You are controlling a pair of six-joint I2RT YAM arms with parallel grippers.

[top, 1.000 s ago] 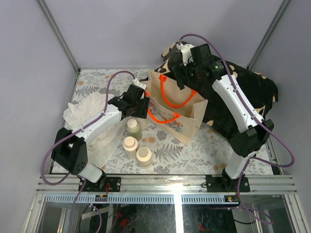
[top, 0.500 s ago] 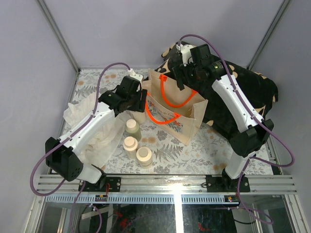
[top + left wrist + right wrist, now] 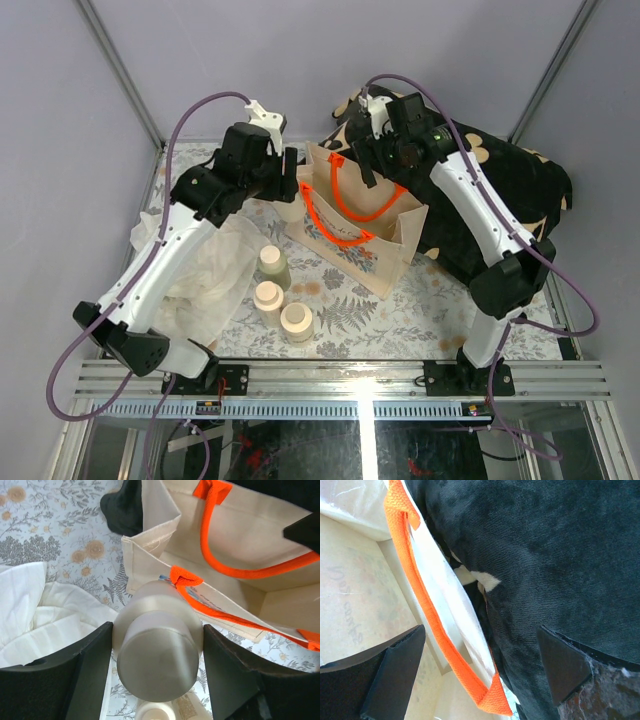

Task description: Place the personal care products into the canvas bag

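Over bag's near wall: bottle (image 3: pixel 157 645) held by left tool (image 3: pixel 157 667), jaws part-open and pressed on its sides.
Right tool (image 3: pixel 480 667): jaws wide; far bag wall and orange handle (image 3: pixel 427 615) lie between them, nothing clamped.
Bag (image 3: pixel 390 262): upright on table (image 3: pixel 430 310), mouth open.
Other bottles (image 3: pixel 267 296): three stand beside the bag.
Risk 1: bottle is not clear of the rim; released here, it likely strikes the wall and drops outside.
Risk 2: near handle loop could snag it, or the soft wall could fold.
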